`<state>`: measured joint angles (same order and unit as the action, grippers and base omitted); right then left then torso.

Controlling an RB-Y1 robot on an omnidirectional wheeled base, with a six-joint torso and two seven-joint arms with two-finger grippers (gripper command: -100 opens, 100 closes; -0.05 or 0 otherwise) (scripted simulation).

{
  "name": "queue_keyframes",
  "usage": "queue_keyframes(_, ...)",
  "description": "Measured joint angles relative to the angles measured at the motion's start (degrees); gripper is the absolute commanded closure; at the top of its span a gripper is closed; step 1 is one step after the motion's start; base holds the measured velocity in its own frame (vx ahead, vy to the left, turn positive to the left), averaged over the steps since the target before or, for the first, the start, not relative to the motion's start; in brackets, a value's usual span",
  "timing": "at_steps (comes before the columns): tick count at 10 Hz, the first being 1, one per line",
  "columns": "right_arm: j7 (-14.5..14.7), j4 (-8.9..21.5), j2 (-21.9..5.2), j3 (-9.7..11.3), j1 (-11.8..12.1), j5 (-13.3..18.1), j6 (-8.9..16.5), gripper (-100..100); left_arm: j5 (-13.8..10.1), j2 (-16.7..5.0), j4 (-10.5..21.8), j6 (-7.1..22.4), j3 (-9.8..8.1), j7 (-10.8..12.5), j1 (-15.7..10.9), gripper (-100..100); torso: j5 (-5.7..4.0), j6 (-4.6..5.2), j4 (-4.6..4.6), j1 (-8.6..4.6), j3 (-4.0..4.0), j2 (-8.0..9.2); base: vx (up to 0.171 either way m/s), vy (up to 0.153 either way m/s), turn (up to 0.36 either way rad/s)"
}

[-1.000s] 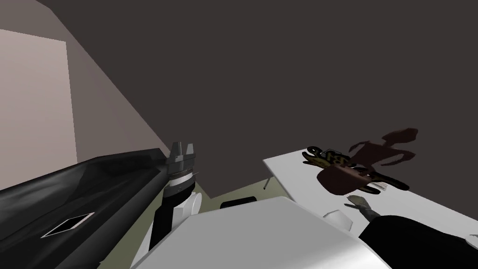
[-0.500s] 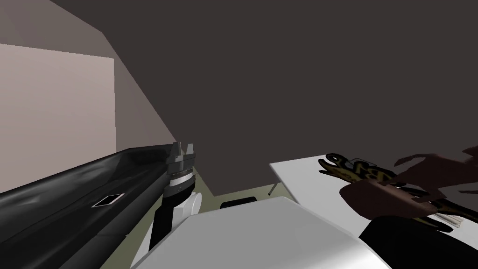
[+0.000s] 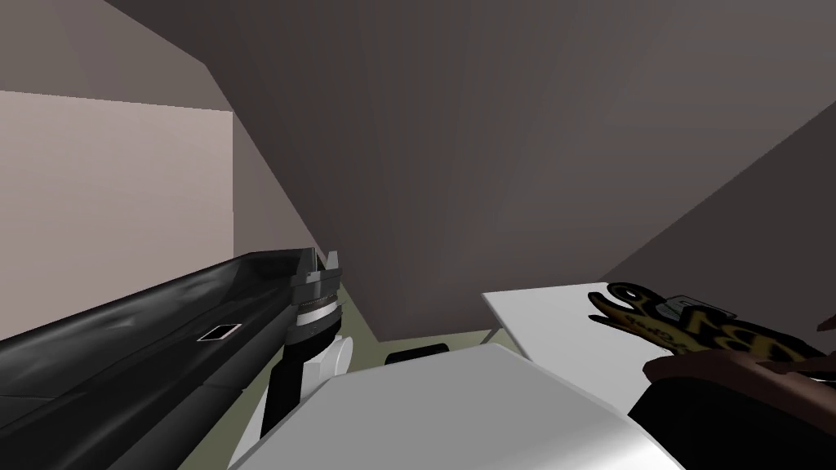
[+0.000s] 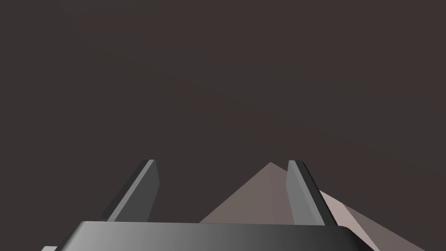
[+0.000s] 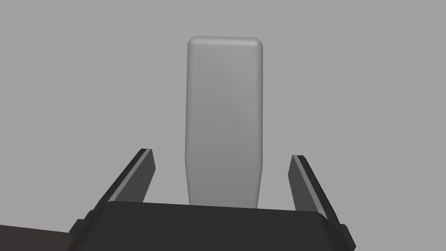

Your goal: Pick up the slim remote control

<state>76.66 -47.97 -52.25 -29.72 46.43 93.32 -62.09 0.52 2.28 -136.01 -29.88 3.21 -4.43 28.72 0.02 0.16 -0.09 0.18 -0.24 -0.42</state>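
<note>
Head view: the left tool (image 3: 318,254) stands raised on its forearm, beside a long black piece of furniture (image 3: 122,343) that runs along my left. A small white-edged rectangle (image 3: 220,332) lies flat on top of that furniture. To my right, a white desk (image 3: 555,326) carries a yellow-and-black patterned object (image 3: 694,326) near its far edge, with a dark brown shape (image 3: 735,367) just in front of it; I cannot tell what either one is. A strip of olive floor (image 3: 424,336) shows between the furniture and the desk.

Left wrist view: the left tool is released. Its 2 fingers (image 4: 146,187) stand wide apart with nothing between them, and this arm is idle.

Right wrist view: the right tool (image 5: 222,153) is also released and hangs over the remote control (image 5: 224,117). The remote is a slim, light grey slab with rounded corners, and it lies flat on a plain light grey surface, probably the desk top. It runs lengthwise away from the tool, centred between the 2 fingers, and its near end passes out of sight behind the tool's dark body. Both fingers stand clear of its long sides.

The step in hand looks like the final line-up before the grasp. The next move calls for bringing the fingertips down alongside the remote if they are not there already, which I cannot judge from here. Then the fingers must close squarely on the 2 long edges before any lift.
</note>
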Motion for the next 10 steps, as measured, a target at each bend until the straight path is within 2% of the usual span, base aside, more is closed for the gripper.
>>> queue_keyframes(1,0.34,0.21,0.06,0.12,-0.06,0.07,-0.12,0,0.0,0.0,0.0,0.0,0.0,0.0,0.0,0,0.01,0.03,0.01,-0.03,0.03,0.07,0.0,0.0,0.0)
queue_keyframes(2,0.31,0.18,0.05,0.1,-0.05,0.06,-0.11,-100,0.0,0.0,0.0,0.0,0.0,0.0,0.0,0,0.0,0.03,0.03,-0.05,0.08,0.15,-0.017,-0.026,0.061)
queue_keyframes(5,-0.47,-0.47,2.53,2.46,-0.85,0.25,2.82,-100,0.0,0.0,0.0,0.0,-0.01,0.0,-0.01,0,-0.05,0.04,0.08,-0.23,0.2,0.35,-0.031,-0.036,0.046)
queue_keyframes(6,-0.55,-0.57,2.65,2.55,-0.83,0.26,3.12,100,0.0,0.0,0.0,0.0,-0.01,0.0,0.0,0,-0.02,0.04,0.07,-0.15,0.18,0.3,-0.005,-0.004,-0.015)
queue_keyframes(10,-0.56,-0.53,2.65,2.55,-0.79,0.27,3.07,100,0.0,0.0,0.0,0.0,0.0,0.0,0.0,0,-0.02,0.0,0.06,-0.1,0.13,0.21,0.0,0.0,0.0)
